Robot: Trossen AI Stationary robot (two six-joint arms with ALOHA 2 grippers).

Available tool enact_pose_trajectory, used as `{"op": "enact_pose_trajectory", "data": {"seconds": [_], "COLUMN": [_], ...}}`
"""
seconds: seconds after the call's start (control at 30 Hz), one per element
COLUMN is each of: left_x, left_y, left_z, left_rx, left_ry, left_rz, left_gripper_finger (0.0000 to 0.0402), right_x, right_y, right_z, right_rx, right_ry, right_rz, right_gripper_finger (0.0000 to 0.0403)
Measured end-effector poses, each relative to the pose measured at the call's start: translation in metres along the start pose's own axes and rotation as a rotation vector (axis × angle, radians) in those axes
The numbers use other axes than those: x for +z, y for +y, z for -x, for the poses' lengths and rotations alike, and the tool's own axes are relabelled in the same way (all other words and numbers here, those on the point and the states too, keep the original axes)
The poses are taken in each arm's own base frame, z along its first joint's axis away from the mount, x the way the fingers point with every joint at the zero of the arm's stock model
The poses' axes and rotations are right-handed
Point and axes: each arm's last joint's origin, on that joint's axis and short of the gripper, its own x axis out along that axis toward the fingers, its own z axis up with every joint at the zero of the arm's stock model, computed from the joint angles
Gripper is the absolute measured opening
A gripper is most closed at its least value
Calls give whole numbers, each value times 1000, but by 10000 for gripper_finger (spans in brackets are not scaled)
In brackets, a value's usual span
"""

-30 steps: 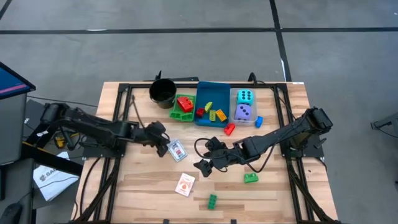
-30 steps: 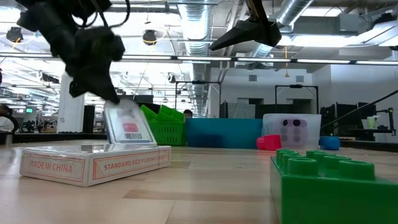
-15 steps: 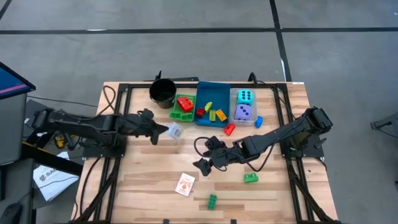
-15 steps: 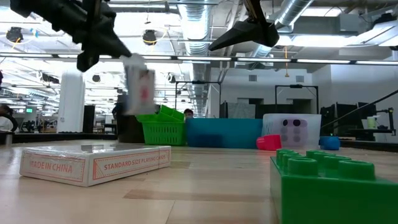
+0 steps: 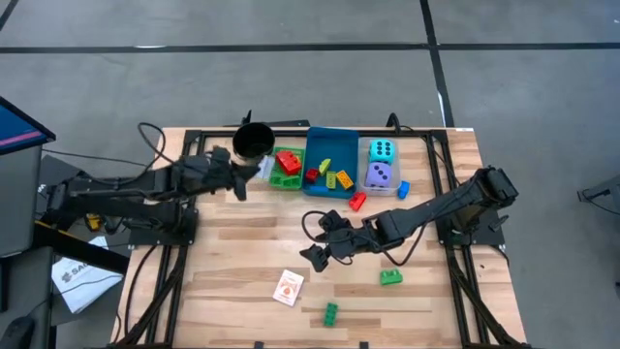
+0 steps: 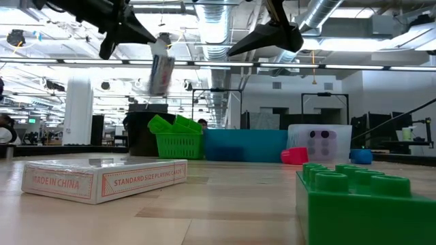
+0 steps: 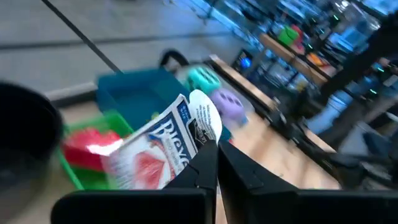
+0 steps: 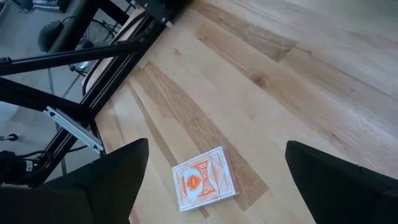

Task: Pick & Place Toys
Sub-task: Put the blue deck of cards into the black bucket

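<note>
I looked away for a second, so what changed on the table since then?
The left gripper, shut on a card pack, carried it up from the table's middle toward the black cup and green tray. The right gripper, open, and the orange card pack stayed put.

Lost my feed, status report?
Left gripper shut on card pack, in the air just in front of black cup. Right gripper open, hovering mid-table. Nothing blocking.
</note>
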Motion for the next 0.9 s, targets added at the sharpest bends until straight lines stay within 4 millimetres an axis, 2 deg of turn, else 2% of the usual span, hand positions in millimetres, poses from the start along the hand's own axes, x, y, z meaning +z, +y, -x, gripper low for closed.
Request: {"op": "enact_pose_trajectory", "data": {"seconds": [0.13,0.3,0.9], "left_x": [17,29,48], "left_y": [9,22,59], "left_z": [-1,-2,-3], "left_rx": [68,155,262], "left_ry": [-65,-117,-149], "left_rz": [-11,-24,-27], "left_gripper_finger": [0,0,0], "right_x": [2,2,6], "right_y": [-1,-1,-3], "right_z": [-1,-1,-1], "right_rx": [-3,-3,-9], "right_ry": [-3,-3,-4], "right_rz": [3,10,37], "right_gripper_finger": [372,372,372]}}
